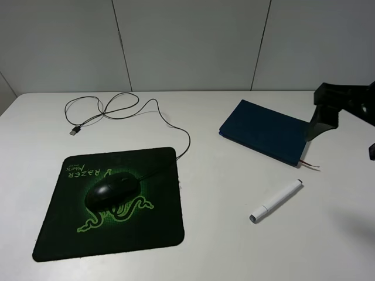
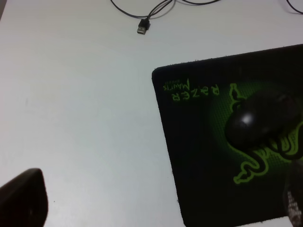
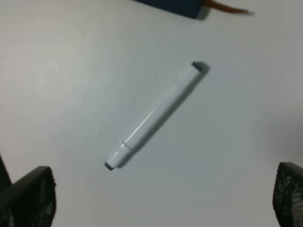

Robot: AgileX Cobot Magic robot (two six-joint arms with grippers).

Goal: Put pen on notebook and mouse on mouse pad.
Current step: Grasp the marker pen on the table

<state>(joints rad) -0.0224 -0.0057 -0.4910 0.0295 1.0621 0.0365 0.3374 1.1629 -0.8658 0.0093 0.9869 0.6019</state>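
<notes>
Exterior high: mouse (image 1: pixel 111 192) already sits on the mouse pad (image 1: pixel 58 234); pen (image 1: pixel 276 201) lies on the white surface (image 1: pixel 222 246), near the notebook (image 1: pixel 263 133) but apart. Left wrist: left claw (image 2: pixel 159 201) spread wide, holding nothing, mouse ahead, off to one side. Right wrist: right claw (image 3: pixel 158 196) spread, empty, pen ahead and centred between its fingers (image 3: pixel 28 198), lying diagonal; notebook corner beyond. Best approach, likely: turn the wrist to close across the barrel at mid-length, then lay the round pen flat, well inside the cover's edges.

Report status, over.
Left end effector, right end effector open, empty. Glossy black oval mouse on black green-logo mouse pad. Thick white pen on table, apart from navy-blue notebook. Nothing obstructing.
</notes>
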